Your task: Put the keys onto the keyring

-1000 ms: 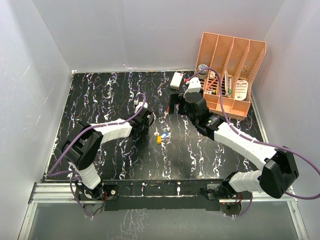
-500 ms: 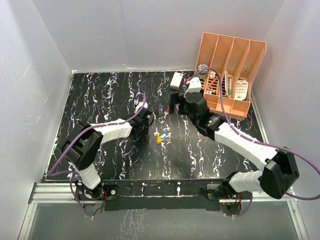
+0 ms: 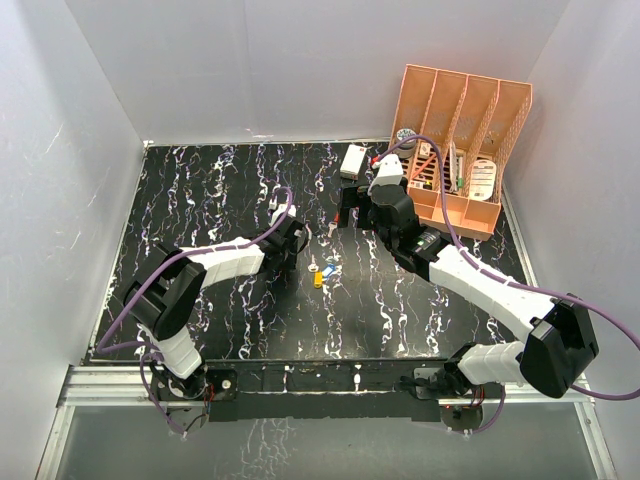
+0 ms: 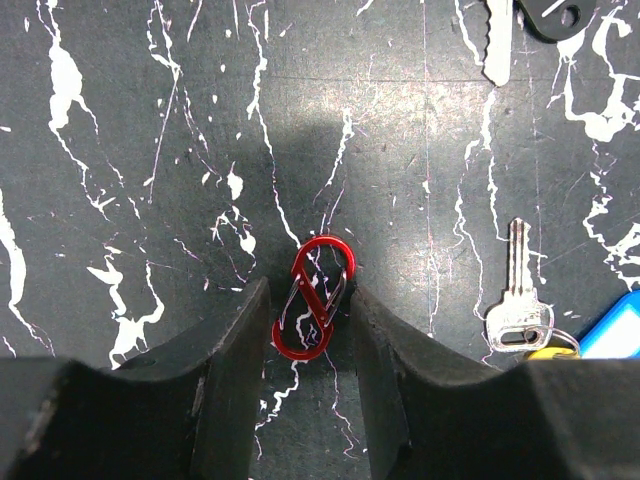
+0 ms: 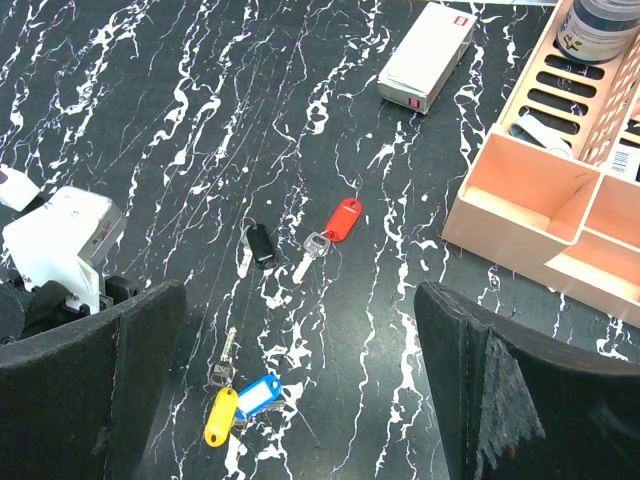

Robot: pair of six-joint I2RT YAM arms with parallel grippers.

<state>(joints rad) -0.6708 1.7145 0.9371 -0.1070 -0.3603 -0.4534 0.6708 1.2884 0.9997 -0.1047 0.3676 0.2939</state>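
Left wrist: keyring (image 4: 314,298) on table between open fingers (image 4: 235,350) | top external: keyring hidden

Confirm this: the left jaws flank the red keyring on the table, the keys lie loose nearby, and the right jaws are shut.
One thing is wrong: the right jaws are wide open, not shut, as the right wrist view shows. The rest holds: the left jaws flank the red keyring on the table, and the keys lie loose nearby.

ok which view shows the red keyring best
Left wrist: the keyring sits centre frame, its red S-shaped loop sharp, lying between the fingers of the left gripper. Top external: too small to make out beside that gripper. Right wrist: the keys show, but no keyring.
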